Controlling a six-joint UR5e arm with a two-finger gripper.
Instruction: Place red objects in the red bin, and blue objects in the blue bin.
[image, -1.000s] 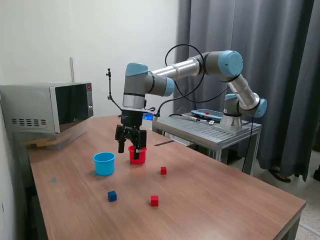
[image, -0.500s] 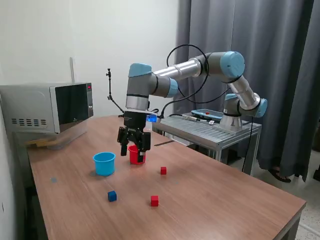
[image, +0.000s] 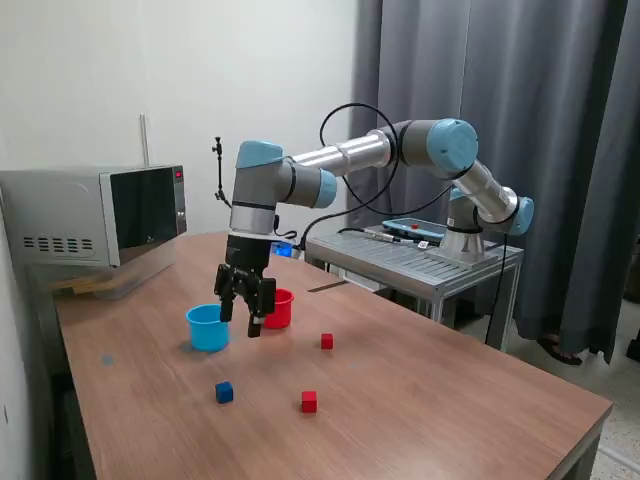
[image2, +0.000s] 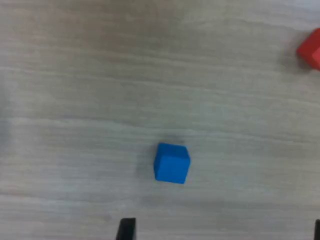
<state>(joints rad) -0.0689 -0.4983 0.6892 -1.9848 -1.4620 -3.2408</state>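
Cups: blue bin (image: 208, 327), red bin (image: 277, 308), contents unseen | end effector (image: 243, 322): open, empty

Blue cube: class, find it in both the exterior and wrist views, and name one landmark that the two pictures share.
Exterior view: the blue cube lies on the table's near part, in front of the light blue cup.
Wrist view: the blue cube sits near the picture's centre.
Shared landmark: probably the red cube, cut off at the wrist picture's edge.
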